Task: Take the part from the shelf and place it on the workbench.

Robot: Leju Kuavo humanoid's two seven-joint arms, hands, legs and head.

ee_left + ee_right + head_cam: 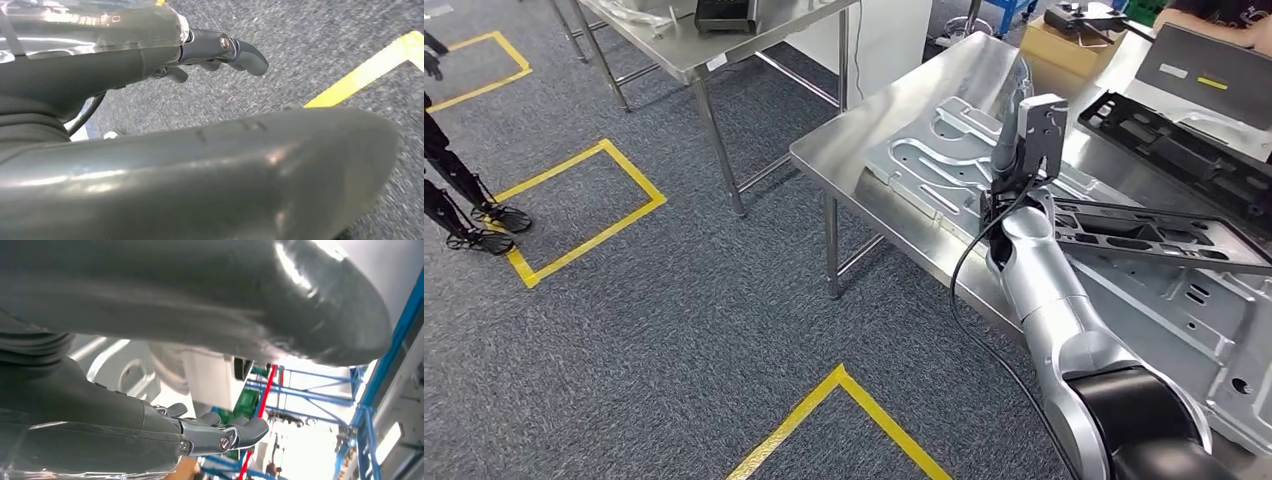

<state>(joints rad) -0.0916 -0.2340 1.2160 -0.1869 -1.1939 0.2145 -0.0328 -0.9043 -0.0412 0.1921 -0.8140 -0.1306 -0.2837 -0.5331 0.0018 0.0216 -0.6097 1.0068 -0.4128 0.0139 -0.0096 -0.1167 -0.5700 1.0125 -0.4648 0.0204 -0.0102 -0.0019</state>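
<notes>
My right arm reaches over the steel workbench (844, 140). My right hand (1014, 105) is raised above a silver stamped metal panel (934, 150) that lies flat on it. A black plastic frame (1154, 235) lies just right of the wrist, resting on a larger silver panel (1194, 320). In the right wrist view my right hand (225, 432) has its fingers stretched out and apart from the thumb, with nothing between them. In the left wrist view my left hand (220, 50) hangs over the grey carpet, fingers extended and holding nothing.
A second black frame (1184, 150) lies farther back on the workbench. A cardboard box (1069, 45) and a person's arm (1214, 15) are behind it. Another steel table (674, 45) stands to the left. Yellow tape squares (584, 215) mark the carpet.
</notes>
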